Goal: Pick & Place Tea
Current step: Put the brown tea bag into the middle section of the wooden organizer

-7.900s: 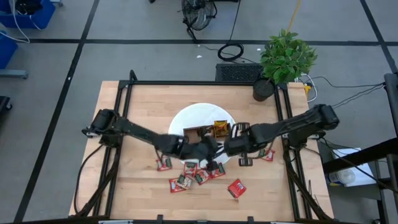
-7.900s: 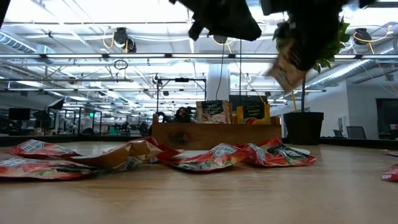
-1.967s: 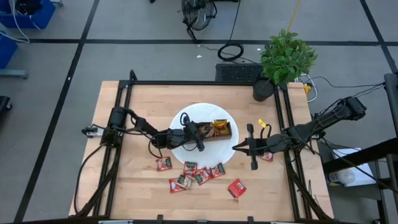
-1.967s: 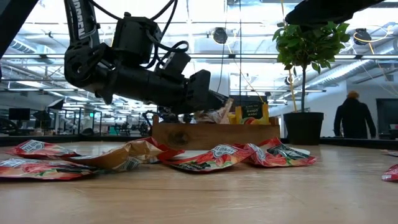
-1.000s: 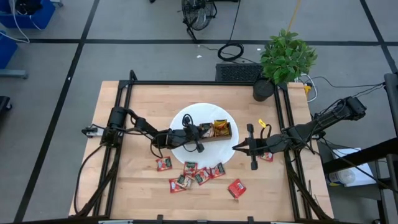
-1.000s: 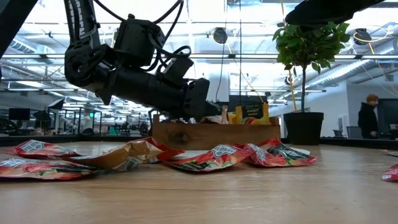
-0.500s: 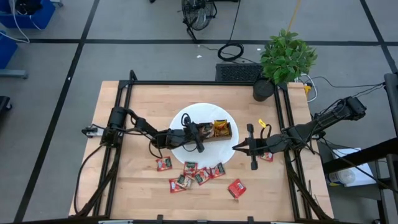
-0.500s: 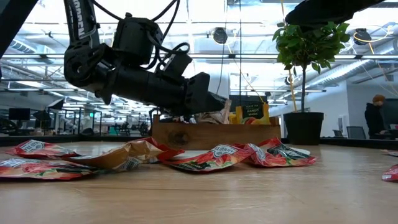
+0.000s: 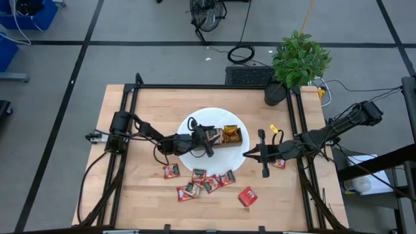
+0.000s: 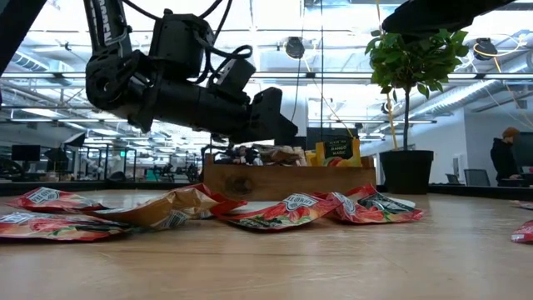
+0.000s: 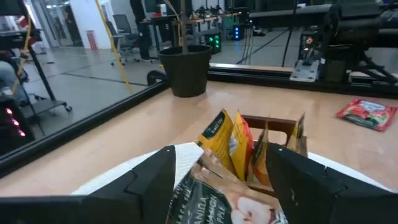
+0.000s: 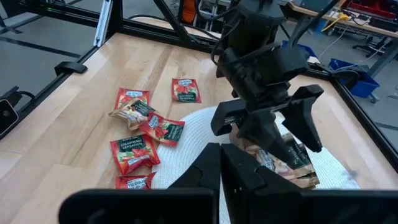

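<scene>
Wooden table (image 9: 143, 117) on a grey workshop floor; potted plant (image 9: 296, 62) at its far right corner; white plate (image 9: 195, 123) at the centre, taken here as landmark.

Left arm: reaches low across the table to the plate; left gripper (image 9: 209, 138) poised over the near end of the tray (image 9: 224, 138), fingers (image 12: 305, 127) part open, a tan sachet loose between them. Raised slightly since half a second ago, and parted from near-shut a second ago.

Right arm: idle, right of the plate; right gripper (image 9: 248, 155) at the plate's right rim, fingers closed, empty.

Tray: wooden, on the plate. Yellow sachets (image 11: 227, 146) upright in it; a tan sachet (image 12: 289, 155) sits loose between the left gripper's fingers, where a second ago it was held.

Loose tea (image 9: 205, 182): red sachets scattered on the table in front of the plate; one more (image 9: 279, 162) right of the plate, beside the right arm.
</scene>
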